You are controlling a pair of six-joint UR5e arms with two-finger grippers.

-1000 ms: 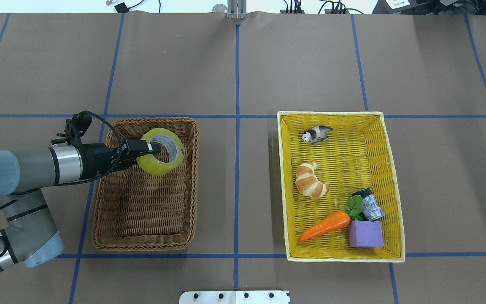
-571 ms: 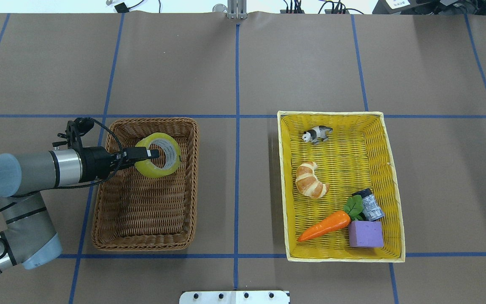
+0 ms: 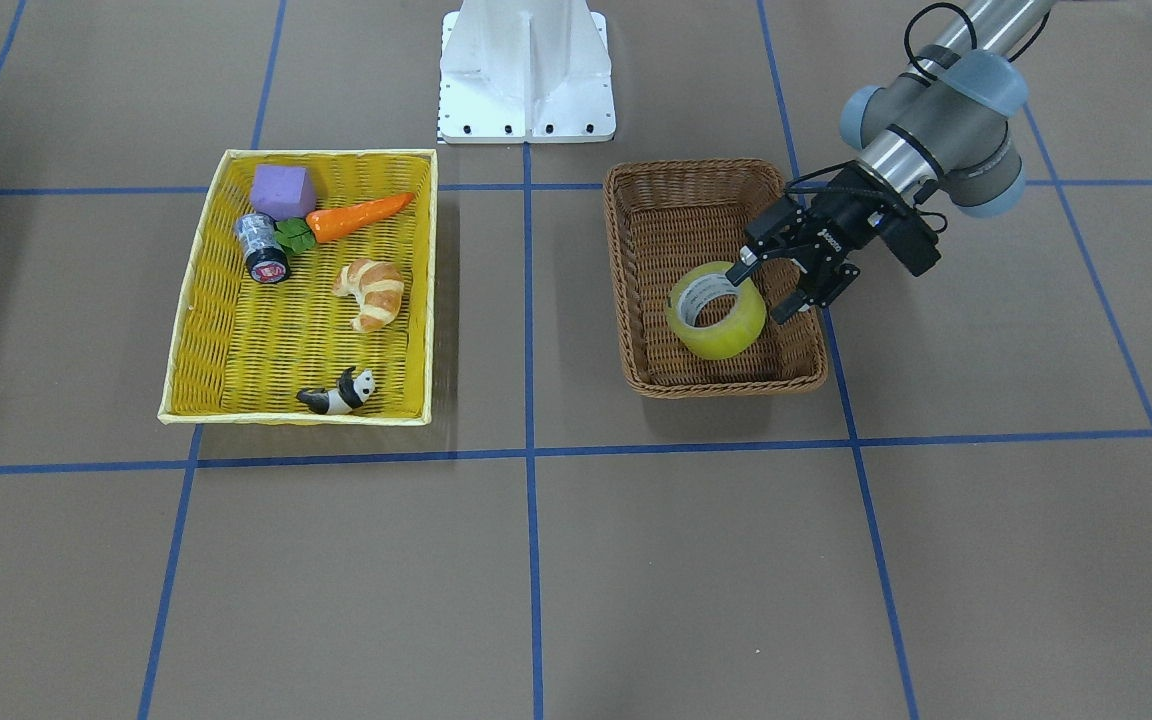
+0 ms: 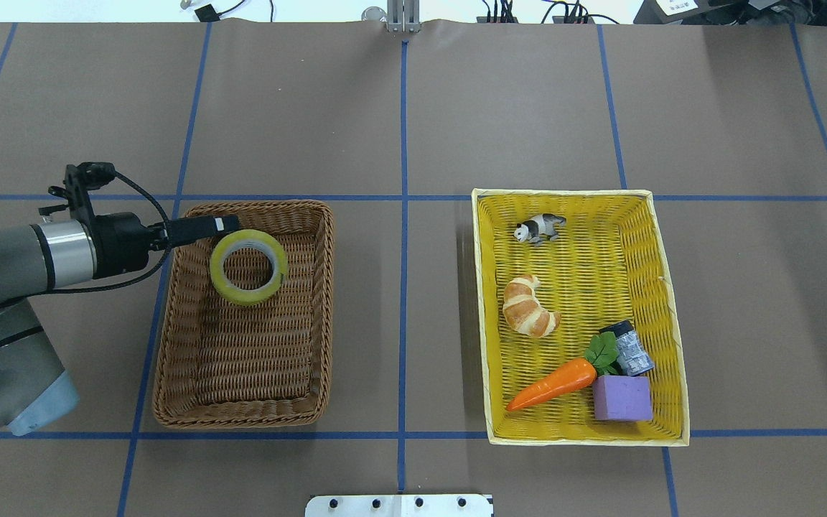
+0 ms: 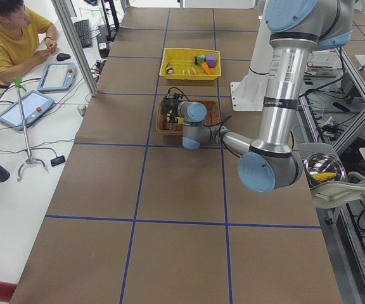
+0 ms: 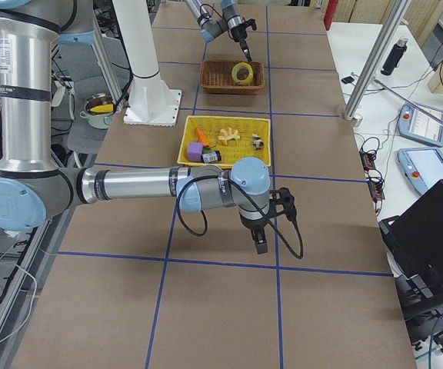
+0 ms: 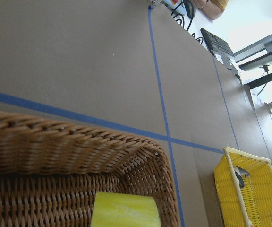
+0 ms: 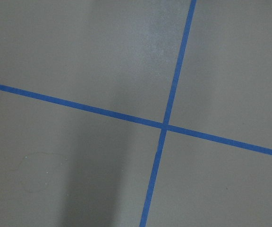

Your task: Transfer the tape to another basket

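Two containers side by side on my table (image 4: 413,108), well apart.

Looking from overhead, I have the basket (image 4: 241,418) on the left and the tray (image 4: 661,301) on the right. The tape (image 4: 241,296) lies in the basket's far half, about midway across, and the left gripper (image 3: 760,292) is just beside it, over the far left rim. In the tray, the toy panda (image 4: 539,228) sits at the far end and the croissant (image 4: 530,306) mid-left. The carrot (image 4: 553,384), block (image 4: 622,397) and small roll (image 4: 632,348) are close together at the near right.
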